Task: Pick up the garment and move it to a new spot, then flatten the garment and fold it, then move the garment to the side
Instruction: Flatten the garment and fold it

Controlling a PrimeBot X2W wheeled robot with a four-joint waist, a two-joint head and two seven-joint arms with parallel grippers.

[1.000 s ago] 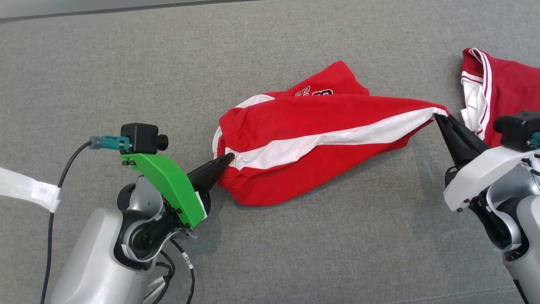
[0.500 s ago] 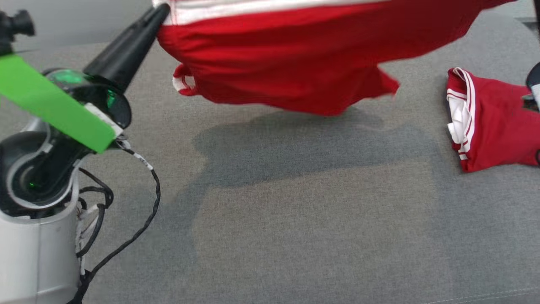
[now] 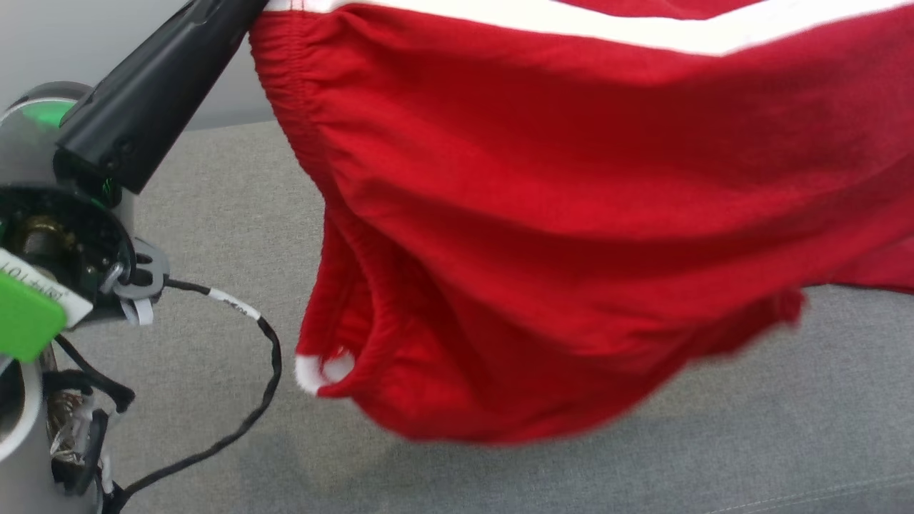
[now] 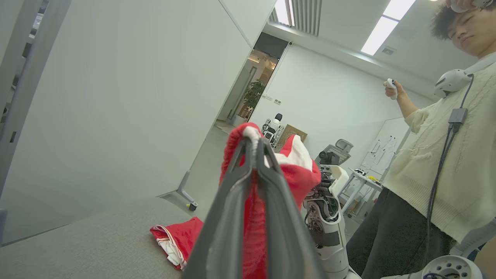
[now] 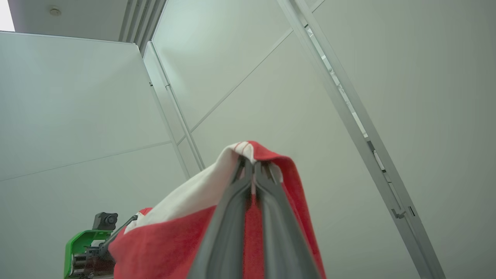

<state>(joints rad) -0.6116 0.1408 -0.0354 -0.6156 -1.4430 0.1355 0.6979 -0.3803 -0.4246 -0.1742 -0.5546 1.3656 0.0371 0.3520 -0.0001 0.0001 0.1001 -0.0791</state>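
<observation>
The work surface is a grey woven upholstered top (image 3: 214, 214), and its far edge meets a pale wall at the upper left of the head view. A stitched seam runs across its lower right corner. The left wrist view shows a white office with ceiling light panels (image 4: 381, 29), an open doorway with a potted plant (image 4: 254, 95) beyond it, and a whiteboard (image 4: 387, 143). A person in a cream sweater (image 4: 434, 162) stands close by, one hand (image 4: 391, 89) raised around a controller.

The red shorts with a white side stripe (image 3: 571, 214) hang stretched between the two arms, above the upholstery. The left gripper (image 4: 254, 145) has its fingers pressed together on the elastic waistband. The right gripper (image 5: 252, 164) is pinched tight on the opposite end, where the white stripe folds over its tips. The lower folds sag and look clear of the surface (the hem is blurred, so the gap is hard to judge).

Bare grey fabric lies under and to the left of the shorts. A black cable (image 3: 243, 421) loops across it from the left wrist, beside the green camera bracket (image 3: 25, 325). A second red and white garment (image 4: 174, 238) lies folded on the surface, well apart from the hanging shorts.
</observation>
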